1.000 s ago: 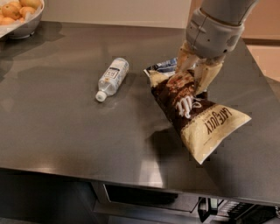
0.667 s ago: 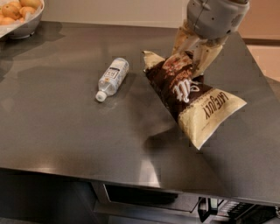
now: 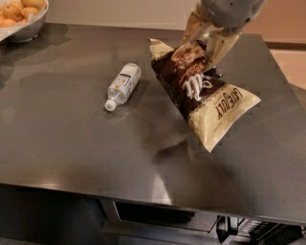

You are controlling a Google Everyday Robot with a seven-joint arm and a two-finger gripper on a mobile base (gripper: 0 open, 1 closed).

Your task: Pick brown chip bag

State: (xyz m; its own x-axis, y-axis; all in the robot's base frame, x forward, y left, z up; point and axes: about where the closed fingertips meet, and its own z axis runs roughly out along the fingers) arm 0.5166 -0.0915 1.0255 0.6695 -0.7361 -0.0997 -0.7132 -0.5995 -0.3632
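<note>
A: Gripper location?
B: Gripper (image 3: pixel 202 50) sits over the far right of the steel table (image 3: pixel 71 143), its arm entering from the top edge. Both cream fingers (image 3: pixel 191 26) are clamped on the upper part of the brown chip bag (image 3: pixel 205 95).
A: Bag attitude?
B: Tilted. One cream end points far-left and the other hangs toward near-right, with the "LATE JULY" lettering beside it. The bag appears lifted off the surface, with its shadow beneath it.
A: Other items?
B: A water bottle (image 3: pixel 123 85) lies on its side left of the bag, apart from it, cap toward near-left. A bowl (image 3: pixel 33 26) holding orange fruit (image 3: pixel 14 10) stands at the far-left corner.
</note>
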